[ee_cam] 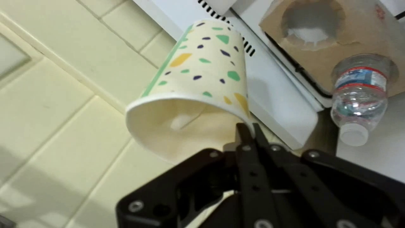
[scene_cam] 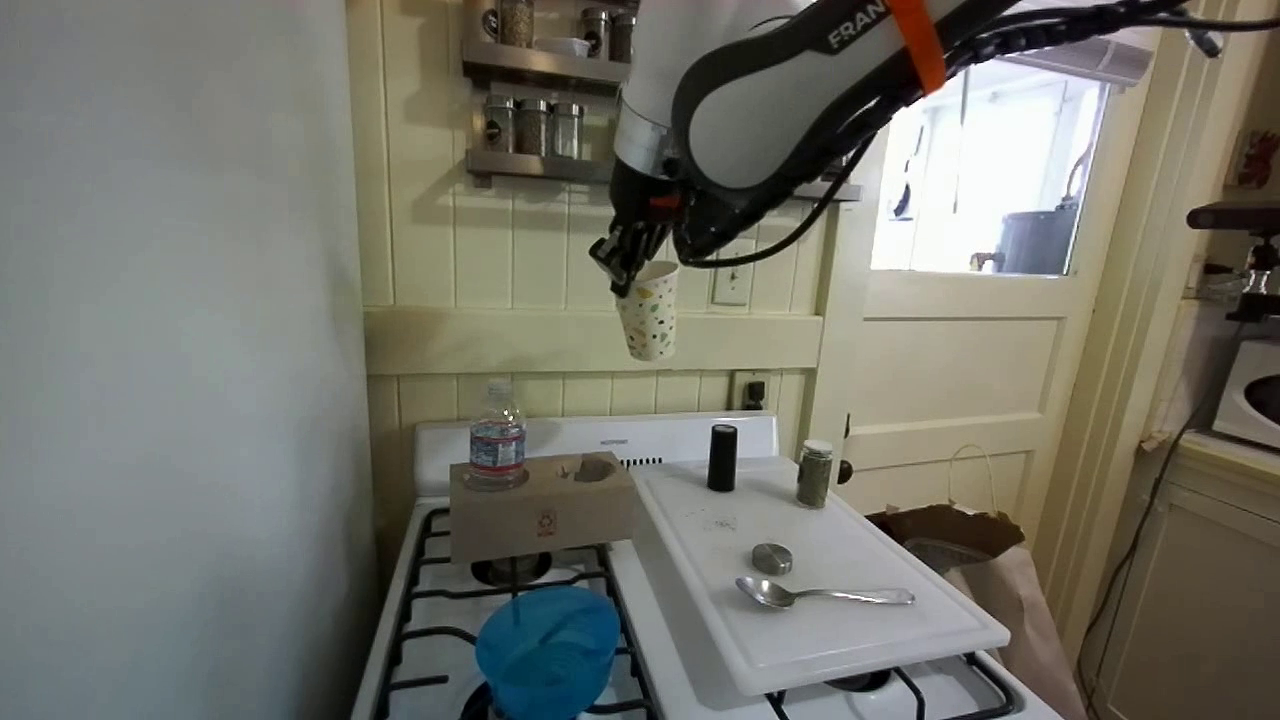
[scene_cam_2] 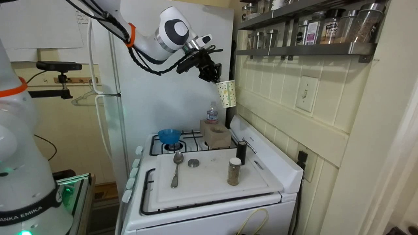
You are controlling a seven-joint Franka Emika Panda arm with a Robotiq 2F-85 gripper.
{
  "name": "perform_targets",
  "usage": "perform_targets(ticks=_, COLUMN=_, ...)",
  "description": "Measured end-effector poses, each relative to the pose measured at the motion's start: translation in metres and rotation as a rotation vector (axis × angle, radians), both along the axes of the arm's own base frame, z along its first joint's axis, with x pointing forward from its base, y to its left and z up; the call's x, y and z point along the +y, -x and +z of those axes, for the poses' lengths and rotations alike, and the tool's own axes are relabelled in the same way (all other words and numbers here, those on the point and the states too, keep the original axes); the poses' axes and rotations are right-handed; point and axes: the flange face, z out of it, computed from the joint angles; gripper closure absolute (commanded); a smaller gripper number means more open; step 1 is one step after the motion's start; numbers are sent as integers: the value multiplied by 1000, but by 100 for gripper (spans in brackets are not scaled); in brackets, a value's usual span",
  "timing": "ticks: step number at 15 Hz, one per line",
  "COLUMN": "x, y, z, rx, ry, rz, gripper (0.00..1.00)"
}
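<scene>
Held the cup (ee_cam: 204,69) by its rim in the clamped claw (ee_cam: 251,130), upper mid-frame, presumably leaving its mouth unblocked.

Speckled paper cup (ee_cam: 204,66) by its rim (ee_cam: 190,97) in the tool (ee_cam: 250,130)

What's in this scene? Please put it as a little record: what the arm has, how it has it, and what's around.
Held: speckled paper cup
Grip: the gripper pinches it at the rim
Cup's pose: in the air above the stove, mouth up, slightly tilted
Cup's contents: cannot tell
On the white board: spoon, round metal piece, black cylinder, white-capped jar
Beside the board: cardboard block, plastic bottle standing in one of its holes
Over a burner: blue bowl
On the wall: metal shelves with jars
</scene>
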Motion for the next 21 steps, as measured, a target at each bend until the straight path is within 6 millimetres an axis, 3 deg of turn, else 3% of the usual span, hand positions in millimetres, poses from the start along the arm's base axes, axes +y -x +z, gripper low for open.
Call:
perform_targets(ticks=6, x=-57, y=17, z=-24, rx=-39, ry=-201, rz=-203, gripper=97)
perform_targets(ticks=10, x=-64, y=26, z=-34, rx=-66, ry=-298, rz=-177, gripper=99)
perform_targets(ticks=13, x=-74, y=21, z=-26, rx=-92, ry=-271, rz=-182, gripper=99)
perform_targets(ticks=15, x=-107, y=14, z=-10, rx=-151, ry=-220, rz=-236, gripper=99)
perform_targets(ticks=18, x=-179, y=11, z=21, rx=-248, ry=-154, rz=-357, gripper=99)
perform_targets(ticks=21, x=-239, y=17, z=29, rx=-292, ry=-101, rz=-515, gripper=99)
